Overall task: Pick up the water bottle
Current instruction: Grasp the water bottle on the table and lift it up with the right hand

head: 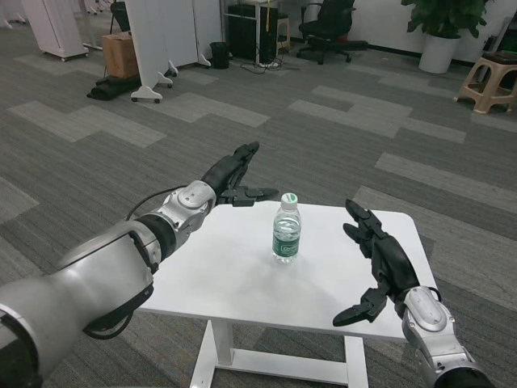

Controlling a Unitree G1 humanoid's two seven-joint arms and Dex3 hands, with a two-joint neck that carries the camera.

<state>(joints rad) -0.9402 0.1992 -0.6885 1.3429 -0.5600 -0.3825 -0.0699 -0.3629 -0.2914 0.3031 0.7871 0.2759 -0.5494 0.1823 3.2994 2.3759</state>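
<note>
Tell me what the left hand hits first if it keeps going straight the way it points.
Probably nothing: the left hand points up and away past the table's far edge, left of the bottle. Only floor lies beyond, though depth is unclear.

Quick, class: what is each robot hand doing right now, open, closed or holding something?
Left robot hand: open, holding nothing.
Right robot hand: open, holding nothing; the water bottle stands untouched.

Open office: carpet tiles [339, 113], swivel chair [327, 28], partitions [161, 40], plant [443, 24].

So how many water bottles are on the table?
1. The water bottle stands upright near the middle of the white table, between the left hand and the right hand. Nothing on the table could hide another.
</note>
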